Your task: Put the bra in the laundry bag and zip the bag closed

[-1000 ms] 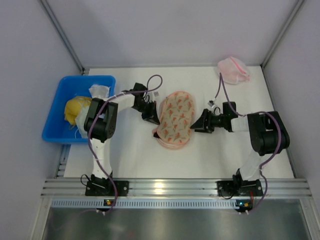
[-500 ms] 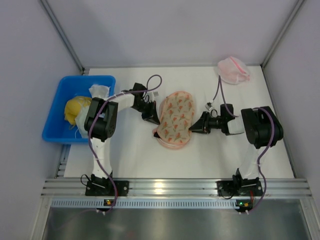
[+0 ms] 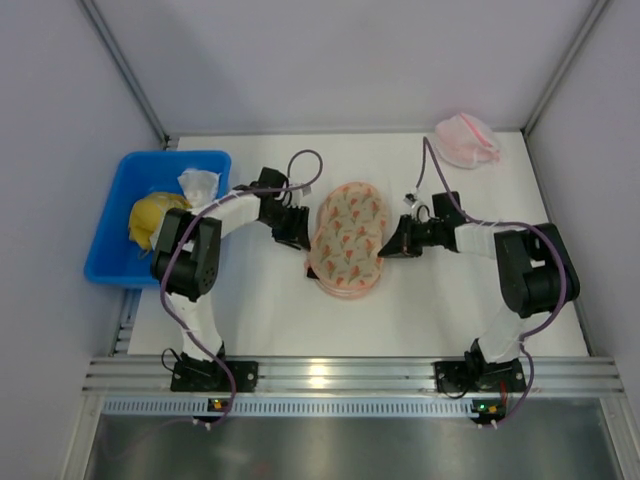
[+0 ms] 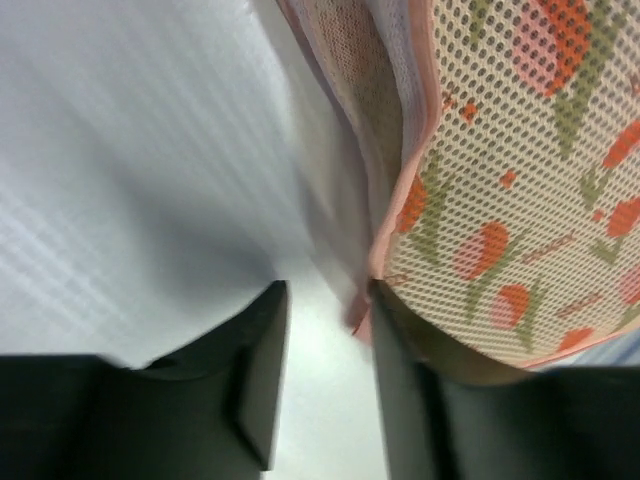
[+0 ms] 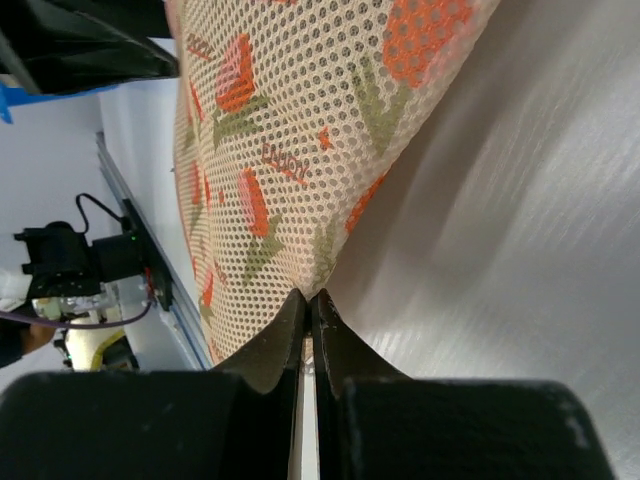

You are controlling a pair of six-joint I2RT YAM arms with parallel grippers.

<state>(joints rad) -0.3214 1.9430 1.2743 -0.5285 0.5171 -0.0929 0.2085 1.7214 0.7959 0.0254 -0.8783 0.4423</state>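
The right jaws are clenching shut against the laundry bag (image 3: 347, 240) while the left jaws are gaping beside it

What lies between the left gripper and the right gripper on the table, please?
The laundry bag lies between the left gripper and the right gripper, one at each long edge; the top external view shows it.

**Nothing readable here, folks**

Honestly I can't make out a single word or number from any of my cameras. The closest thing is some little red squiggles (image 5: 285, 160) printed on the mesh of the laundry bag (image 3: 347, 240), between the flowers. They look like lettering up close, but they're too blurry to spell out.
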